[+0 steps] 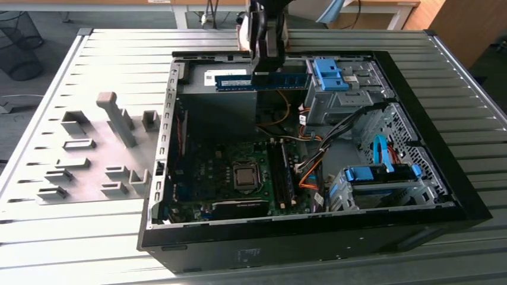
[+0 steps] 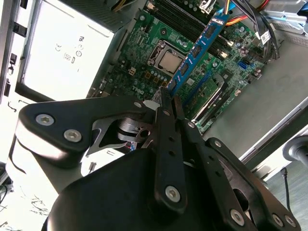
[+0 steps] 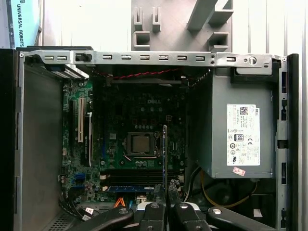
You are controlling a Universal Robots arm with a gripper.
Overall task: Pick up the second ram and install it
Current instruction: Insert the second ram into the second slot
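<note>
Exterior view: at upper centre of the frame, the gripper (image 1: 267, 69) is clamped on the second ram (image 1: 237, 81) (a bluish stick, held level) above the open computer case (image 1: 317, 237), over its motherboard (image 1: 253, 160).

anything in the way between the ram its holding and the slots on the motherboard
Nothing visible. The gripper holds the second ram in open air, and the black memory slots below lie uncovered; orange cables run beside them, not across.
</note>
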